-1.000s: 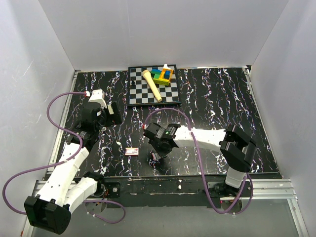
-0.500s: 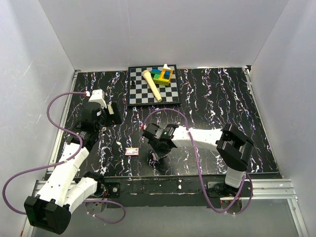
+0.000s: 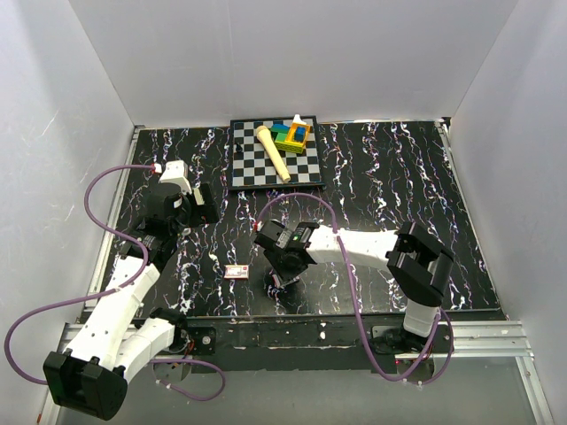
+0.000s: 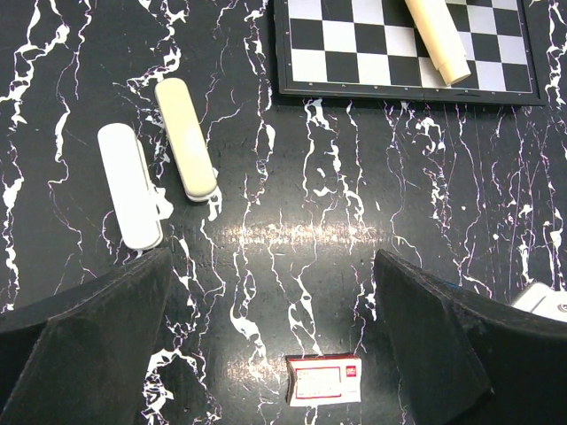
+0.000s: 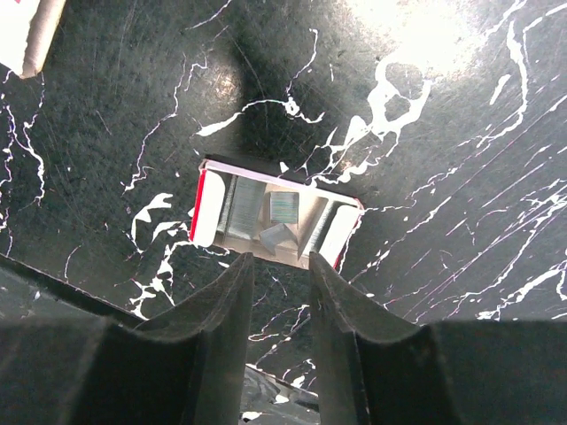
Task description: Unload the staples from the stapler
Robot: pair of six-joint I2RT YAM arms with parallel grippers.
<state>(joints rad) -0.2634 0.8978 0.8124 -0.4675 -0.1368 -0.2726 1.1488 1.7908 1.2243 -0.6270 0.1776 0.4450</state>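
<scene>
Short silvery strips of joined staples point(image 5: 283, 208) lie loose inside a small, open red-and-white cardboard tray point(image 5: 204, 212) on the black marbled table point(image 5: 461, 177). The right gripper point(image 5: 279, 263) hovers over the tray, jaws slightly apart and empty. The left gripper point(image 4: 273, 261) gapes wide, holding nothing.

The bench point(image 3: 399, 177) is a black slab veined with white, walled in on three sides. Well ahead of the left gripper point(image 4: 273, 261), at the bench's far edge, lies a chessboard point(image 4: 354, 53). Nearer, off to one side of that gripper's wide span, a white stapler point(image 4: 128, 186) and a cream stapler point(image 4: 186, 137) lie flat, just beside each other and roughly parallel. Close under the same gripper, between the lines of its fingers, sits a small red-and-white box point(image 4: 325, 379), shut. Just ahead of the right gripper point(image 5: 279, 266) lies a little open tray point(image 5: 205, 208) with a red side, resting flat on the dark surface, apart from the shut box.
</scene>
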